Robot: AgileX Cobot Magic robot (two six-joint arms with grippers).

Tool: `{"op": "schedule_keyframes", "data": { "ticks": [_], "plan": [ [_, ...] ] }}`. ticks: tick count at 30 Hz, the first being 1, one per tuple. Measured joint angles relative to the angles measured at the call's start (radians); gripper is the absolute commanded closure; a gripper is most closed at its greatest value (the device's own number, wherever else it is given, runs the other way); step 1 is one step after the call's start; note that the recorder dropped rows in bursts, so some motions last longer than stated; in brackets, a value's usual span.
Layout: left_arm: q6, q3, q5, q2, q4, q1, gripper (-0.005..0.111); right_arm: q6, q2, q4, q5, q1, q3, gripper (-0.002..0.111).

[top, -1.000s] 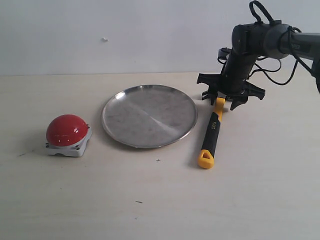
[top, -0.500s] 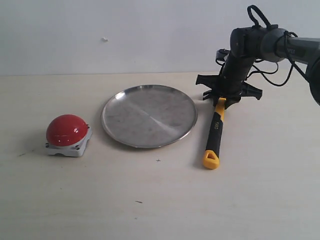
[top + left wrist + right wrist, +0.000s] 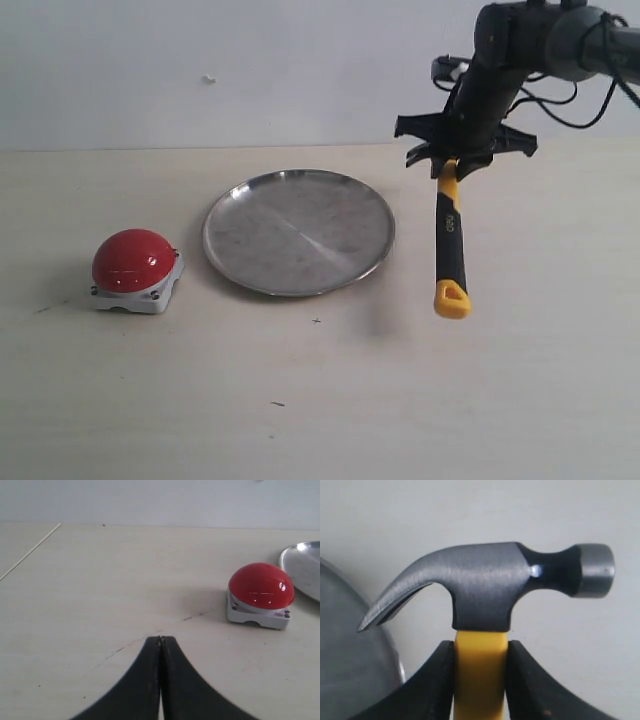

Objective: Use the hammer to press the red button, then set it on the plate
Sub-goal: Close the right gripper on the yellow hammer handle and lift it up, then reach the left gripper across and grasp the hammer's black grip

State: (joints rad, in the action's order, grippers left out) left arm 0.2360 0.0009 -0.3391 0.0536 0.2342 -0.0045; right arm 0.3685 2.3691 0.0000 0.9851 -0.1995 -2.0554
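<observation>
My right gripper point(image 3: 449, 168) is shut on the hammer point(image 3: 450, 240), clamping its yellow shaft point(image 3: 480, 675) just below the dark metal head point(image 3: 487, 585). The hammer hangs off the table to the right of the plate point(image 3: 298, 231), black sleeve and yellow loop point(image 3: 451, 298) pointing down toward the front. The plate's rim point(image 3: 350, 650) shows beside the claw in the right wrist view. The red button point(image 3: 134, 261) sits on its white base at the left of the table. My left gripper point(image 3: 160, 641) is shut on nothing, hovering over bare table some way from the red button point(image 3: 261, 586).
The light wooden table point(image 3: 300, 390) meets a pale wall at the back. The right arm point(image 3: 540, 40) and its cables reach in from the upper right. The plate's edge point(image 3: 300, 565) lies just past the button in the left wrist view.
My right gripper has risen and shifted slightly right, lifting the hammer off the table; its looped end swung from beside the plate's rim toward the right.
</observation>
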Motion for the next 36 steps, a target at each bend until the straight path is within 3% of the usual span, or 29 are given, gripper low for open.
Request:
{"op": "schedule_keyframes", "data": {
  "ticks": [12,19,23,26,36],
  "plan": [
    [0.0,0.0,0.0,0.0,0.0,0.0,0.107,-0.095,-0.242,0.014,0.055,-0.006,0.0,0.108],
    [-0.008,0.0,0.0,0.0,0.014,0.0,0.107,-0.12,-0.417,-0.093,0.008,-0.103,0.031,0.108],
    [-0.015,0.0,0.094,0.0,0.067,0.0,0.107,-0.126,-0.508,-0.093,-0.089,-0.178,0.12,0.108],
    [0.069,0.001,0.211,0.0,-0.017,0.0,0.107,-0.129,-0.563,-0.082,-0.184,-0.213,0.21,0.108],
    [0.262,0.001,0.355,0.0,-0.075,0.0,0.107,-0.122,-0.677,-0.073,-0.517,-0.219,0.586,0.108]
  ]
}}
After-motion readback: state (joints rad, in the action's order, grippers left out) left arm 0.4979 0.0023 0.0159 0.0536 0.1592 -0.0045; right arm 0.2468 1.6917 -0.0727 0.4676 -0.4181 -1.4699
